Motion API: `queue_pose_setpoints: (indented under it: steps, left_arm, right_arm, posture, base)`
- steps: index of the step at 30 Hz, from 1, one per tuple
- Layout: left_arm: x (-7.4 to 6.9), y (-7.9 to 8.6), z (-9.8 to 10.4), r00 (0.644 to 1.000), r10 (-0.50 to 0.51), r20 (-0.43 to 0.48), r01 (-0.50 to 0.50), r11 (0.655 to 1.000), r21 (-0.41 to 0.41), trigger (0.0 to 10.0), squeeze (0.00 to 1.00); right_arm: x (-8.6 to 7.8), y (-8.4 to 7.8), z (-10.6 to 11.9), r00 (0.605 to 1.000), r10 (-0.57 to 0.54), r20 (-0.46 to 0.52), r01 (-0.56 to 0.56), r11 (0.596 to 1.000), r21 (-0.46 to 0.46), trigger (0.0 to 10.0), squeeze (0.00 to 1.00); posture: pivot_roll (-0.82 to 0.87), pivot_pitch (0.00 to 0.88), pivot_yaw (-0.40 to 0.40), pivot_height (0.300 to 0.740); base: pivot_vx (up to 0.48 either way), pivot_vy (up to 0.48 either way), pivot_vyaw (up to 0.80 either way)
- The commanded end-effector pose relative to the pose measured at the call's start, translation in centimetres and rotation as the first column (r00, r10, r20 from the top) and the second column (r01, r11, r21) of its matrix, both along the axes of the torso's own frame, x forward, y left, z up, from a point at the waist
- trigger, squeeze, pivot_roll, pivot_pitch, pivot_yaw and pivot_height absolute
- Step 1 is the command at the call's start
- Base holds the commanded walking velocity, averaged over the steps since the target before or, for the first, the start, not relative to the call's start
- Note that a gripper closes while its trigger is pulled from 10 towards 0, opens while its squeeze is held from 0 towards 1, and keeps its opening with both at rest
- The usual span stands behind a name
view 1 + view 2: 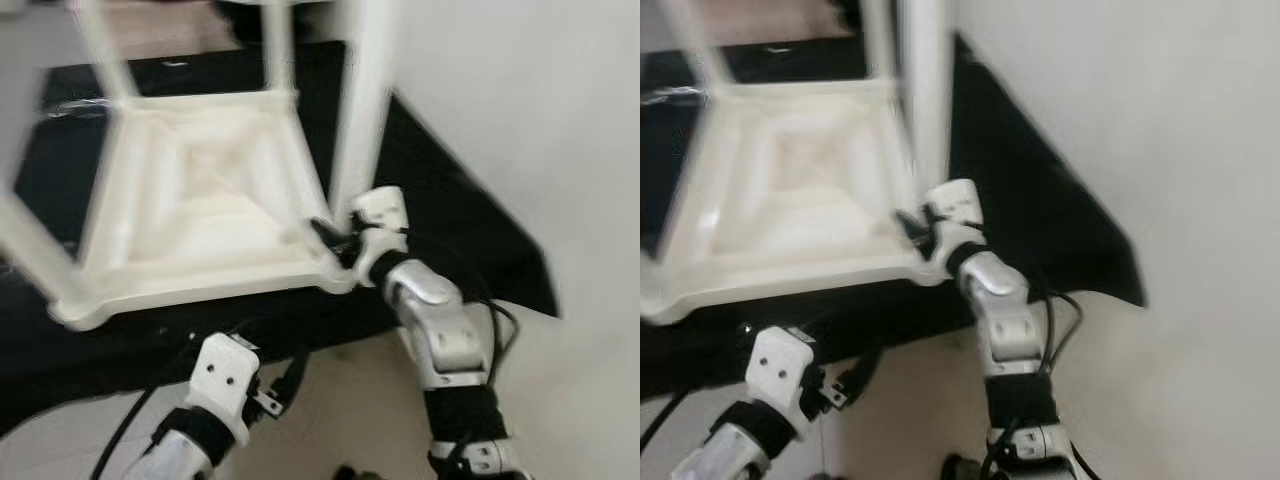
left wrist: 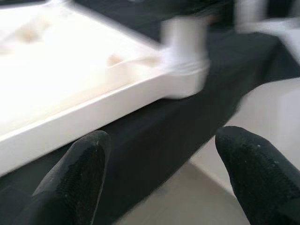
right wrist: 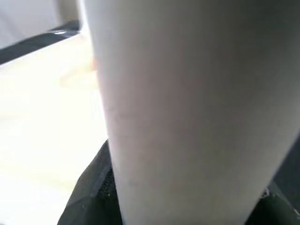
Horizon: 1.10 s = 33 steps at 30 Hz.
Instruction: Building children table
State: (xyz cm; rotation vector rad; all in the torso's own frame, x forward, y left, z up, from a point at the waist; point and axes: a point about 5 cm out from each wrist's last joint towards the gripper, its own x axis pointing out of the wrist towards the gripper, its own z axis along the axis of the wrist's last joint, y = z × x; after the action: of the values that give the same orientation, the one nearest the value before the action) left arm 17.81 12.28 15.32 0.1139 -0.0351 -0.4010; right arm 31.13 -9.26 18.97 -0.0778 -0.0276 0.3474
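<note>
A white children's table (image 1: 200, 215) lies upside down on a black cloth (image 1: 450, 230), its legs pointing up. My right gripper (image 1: 335, 242) sits at the table's near right corner, closed around the base of the white leg (image 1: 360, 120). That leg (image 3: 187, 103) stands very close in the right wrist view, with dark fingers (image 3: 89, 197) on either side of it. My left gripper (image 2: 164, 178) hangs open below the table's front edge (image 2: 93, 117), apart from it, with nothing between its fingers (image 2: 79, 173). The picture is blurred.
A white wall (image 1: 520, 100) runs close along the right side of the cloth. Pale floor (image 1: 350, 400) lies in front, between my arms. Black cables (image 1: 130, 420) trail near my left arm.
</note>
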Motion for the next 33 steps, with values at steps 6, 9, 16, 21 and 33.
queue_pose_setpoints:
  steps: [6,9,16,21,33]
  left_arm:
    - [0.8,-0.1,-0.1,0.999,-0.036,-0.002,0.036,0.999,0.014,10.0,0.0]
    - [1.1,-0.1,-0.1,1.0,-0.03,0.005,0.03,0.999,0.018,10.0,0.0]
    - [1.2,0.0,0.0,1.0,-0.022,0.013,0.022,1.0,0.015,10.0,0.0]
    - [1.3,-0.2,0.0,0.999,-0.026,0.018,0.026,1.0,0.007,10.0,0.0]
    - [0.8,-0.3,0.2,0.999,-0.029,0.014,0.029,1.0,0.004,10.0,0.0]
  right_arm:
    - [1.0,6.3,-1.3,0.991,0.094,-0.095,-0.073,0.977,0.2,2.9,0.0]
    - [1.4,7.5,0.7,0.976,0.215,-0.045,-0.201,0.957,0.208,10.0,0.29]
    - [0.5,7.4,2.6,0.878,0.478,0.011,-0.471,0.861,0.195,10.0,1.0]
    - [1.4,6.6,2.1,0.734,0.678,0.025,-0.676,0.728,0.114,10.0,1.0]
    - [4.4,5.7,1.9,0.541,0.838,-0.062,-0.834,0.545,0.091,10.0,0.0]
  posture:
    - [0.03,0.167,-0.053,0.74]
    - [0.04,0.161,-0.06,0.74]
    - [0.05,0.159,-0.072,0.74]
    - [0.05,0.161,-0.077,0.74]
    - [0.09,0.188,-0.073,0.74]
  base:
    - [0.0,0.0,0.0]
    - [0.0,0.0,0.0]
    - [0.0,0.0,0.0]
    - [0.0,0.0,0.0]
    - [0.0,0.0,0.0]
